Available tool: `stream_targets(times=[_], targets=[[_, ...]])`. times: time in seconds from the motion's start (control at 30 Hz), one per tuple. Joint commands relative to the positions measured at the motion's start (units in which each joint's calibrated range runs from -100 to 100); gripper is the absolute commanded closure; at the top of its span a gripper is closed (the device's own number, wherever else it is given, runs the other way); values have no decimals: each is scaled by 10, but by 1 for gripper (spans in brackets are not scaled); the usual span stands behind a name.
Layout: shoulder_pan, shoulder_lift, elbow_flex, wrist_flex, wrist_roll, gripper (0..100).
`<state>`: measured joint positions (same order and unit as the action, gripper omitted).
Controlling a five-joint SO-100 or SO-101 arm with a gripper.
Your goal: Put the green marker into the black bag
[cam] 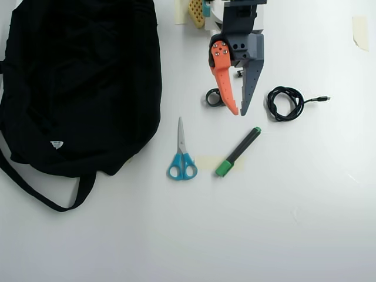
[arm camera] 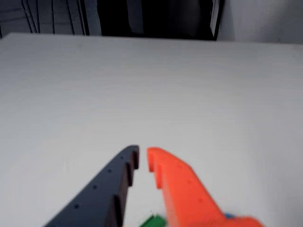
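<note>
Looking down from overhead, we see the gripper [cam: 239,112] near the top middle of the white table [cam: 294,223], its orange finger and dark grey finger converging almost to a point, a thin gap between the tips and nothing held; we read it as nearly clenched and empty. The wrist view shows the same gripper [arm camera: 143,158] with its two tips close together but not touching, over bare table.

Just beside the orange finger, on its left in the overhead view, sits a small dark ring-like object [cam: 213,97], partly hidden; we cannot tell what it is. To the right lies a coiled black cable [cam: 285,103].

Below the fingertips, apart from them, the green marker [cam: 238,151] lies diagonally on the table, green cap toward the lower left. The wrist view catches only a green sliver [arm camera: 152,221] at its bottom edge. Left of the marker lie the blue-handled scissors [cam: 181,157], blades pointing up. The black bag [cam: 82,82] fills the upper left, well apart from the marker; only the overhead view shows it.
</note>
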<state>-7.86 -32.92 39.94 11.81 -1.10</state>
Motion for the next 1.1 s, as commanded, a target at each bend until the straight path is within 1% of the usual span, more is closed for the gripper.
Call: stream_targets(times=[0.0, 0.2, 0.43, 0.7, 1.07], targets=[[4, 38, -63, -38, 1, 98], [10, 87, -98, -84, 0, 98], [11, 126, -168, -87, -1, 98], [15, 175, -184, -165, -2, 98], [15, 259, -292, -159, -1, 98]])
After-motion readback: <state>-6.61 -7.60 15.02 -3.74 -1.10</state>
